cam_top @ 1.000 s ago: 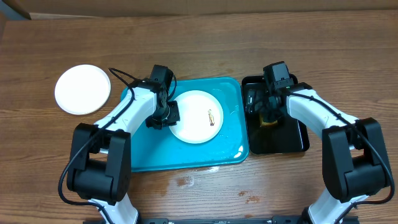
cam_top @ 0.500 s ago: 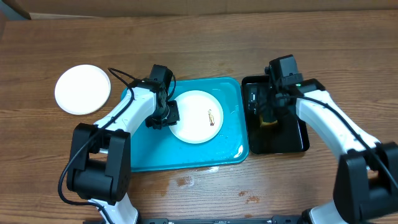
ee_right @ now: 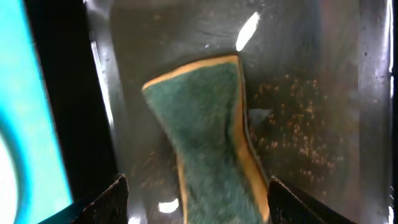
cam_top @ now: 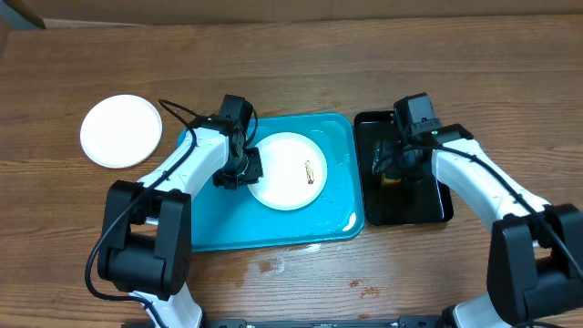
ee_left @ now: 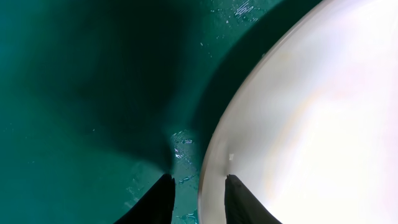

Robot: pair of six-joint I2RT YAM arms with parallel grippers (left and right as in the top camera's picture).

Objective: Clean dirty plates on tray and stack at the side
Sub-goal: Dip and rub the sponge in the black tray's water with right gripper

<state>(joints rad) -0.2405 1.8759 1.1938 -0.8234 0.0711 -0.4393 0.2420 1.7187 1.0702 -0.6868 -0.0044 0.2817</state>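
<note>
A white plate (cam_top: 288,170) with a small brown smear lies on the turquoise tray (cam_top: 228,223). My left gripper (cam_top: 244,169) is at the plate's left edge. In the left wrist view my left gripper (ee_left: 200,199) is partly open around the plate's (ee_left: 311,124) rim, with one finger over the plate and one on the tray (ee_left: 74,112) side. A second white plate (cam_top: 121,131) rests on the table at far left. My right gripper (cam_top: 393,167) hangs over the black tray. It is open, with its fingers (ee_right: 115,199) either side of a green and yellow sponge (ee_right: 205,137) and apart from it.
The glossy black tray (cam_top: 428,205) stands right of the turquoise one, wet, with brown crumbs (ee_right: 298,137) on its floor. Water drops lie on the turquoise tray's near right corner (cam_top: 349,221). A cardboard edge (cam_top: 18,14) runs along the table's back.
My right arm has shifted a little right and nearer over the black tray, and its jaws have narrowed round the sponge. The left arm and the plates have not moved.
</note>
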